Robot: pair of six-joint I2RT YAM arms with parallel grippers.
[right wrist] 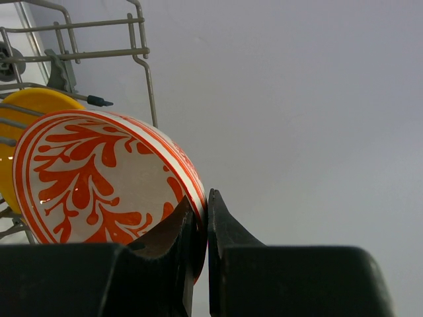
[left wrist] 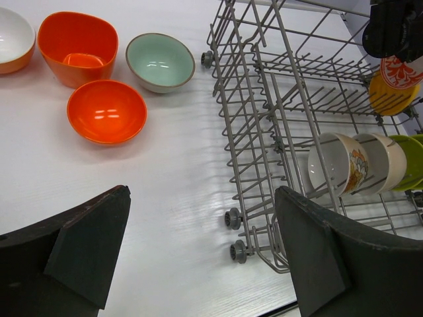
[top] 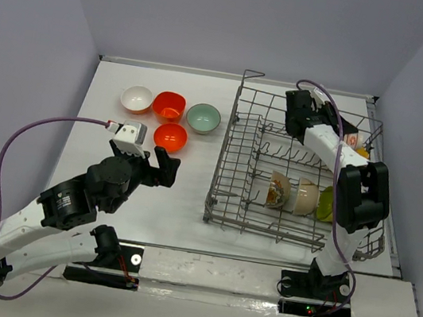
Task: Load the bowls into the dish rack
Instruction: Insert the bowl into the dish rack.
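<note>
R hand [right wrist: 206, 198] is pressed onto the rim of the red-patterned bowl [right wrist: 99, 178], pinching it at the far right end of the dish rack [top: 224, 169], just beside a yellow bowl [right wrist: 26, 109] that sits in there. L hand [left wrist: 201, 195] is spread wide & empty, over the worktop [left wrist: 165, 218] near the round orange bowl [left wrist: 106, 111].

Step in hand, I'd say: seating the patterned one. To do it well:
- Keep it on edge.
- Ease it down btwn the tines next to the yellow bowl w/o knocking it.
- Let go only once the wires carry it.

Can't tell if it touches the rack yet.

Three bowls [top: 302, 195] stand in the near row. Also on the worktop: white bowl [top: 136, 98], squarish orange bowl [top: 168, 106], pale teal bowl [top: 203, 118]. Approx half loaded.
</note>
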